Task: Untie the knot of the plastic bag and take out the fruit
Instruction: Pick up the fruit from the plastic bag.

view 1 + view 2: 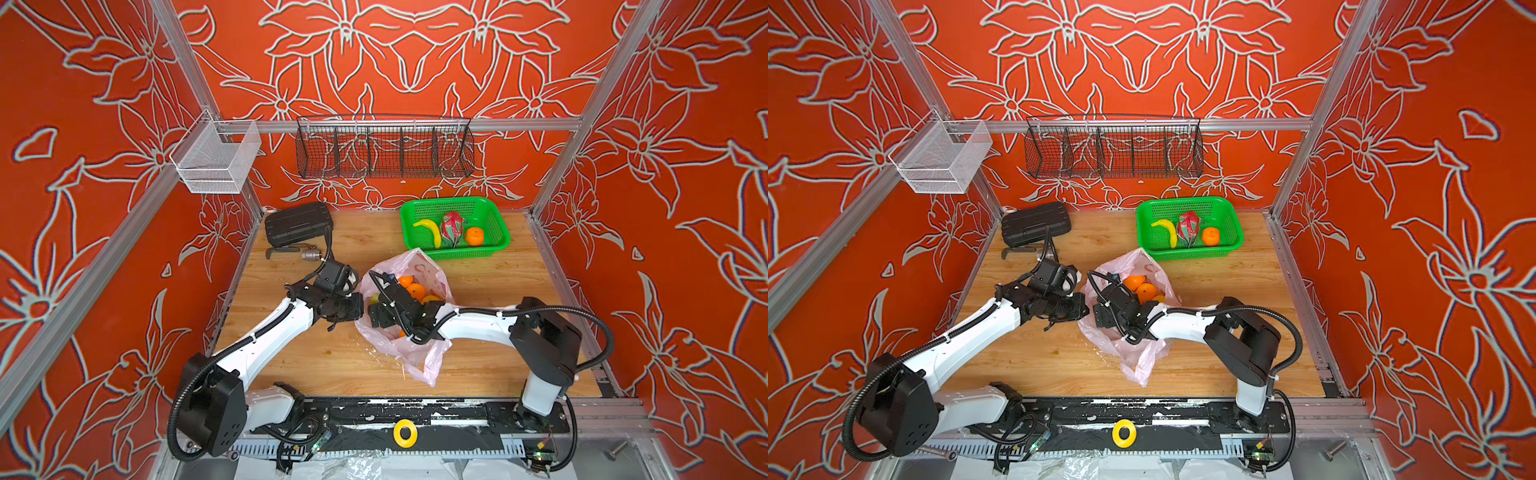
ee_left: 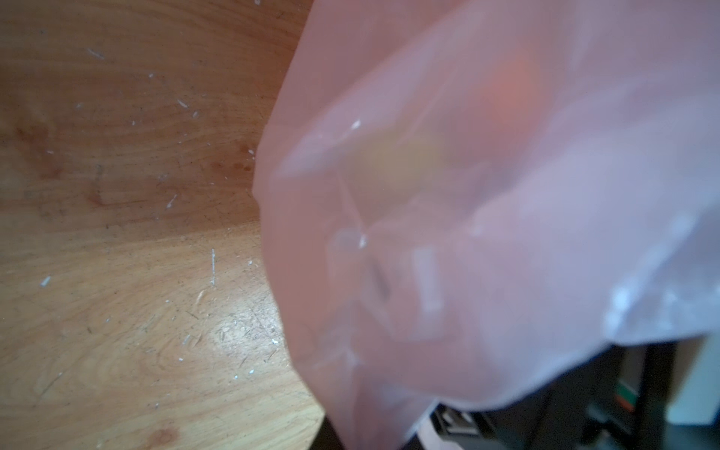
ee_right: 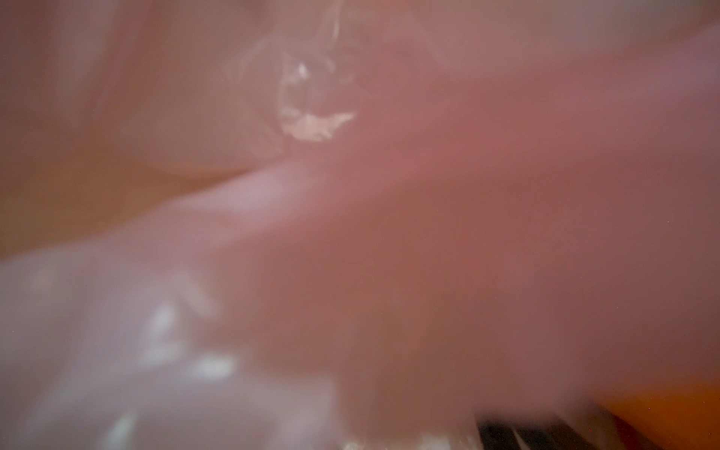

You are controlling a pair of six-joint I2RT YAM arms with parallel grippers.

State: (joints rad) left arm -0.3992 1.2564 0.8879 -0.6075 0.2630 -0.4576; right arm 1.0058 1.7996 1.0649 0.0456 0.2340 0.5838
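Observation:
The pale pink plastic bag lies open in the middle of the wooden table in both top views, and no knot shows. Two oranges and a yellowish fruit sit inside it. My left gripper is at the bag's left rim, shut on the film. That pink film covers the right part of the left wrist view down to the jaws. My right gripper reaches into the bag beside the oranges. Blurred pink film hides its jaws in the right wrist view.
A green basket at the back right holds a banana, a dragon fruit and an orange. A black case and a metal tool lie at the back left. A wire basket hangs on the wall.

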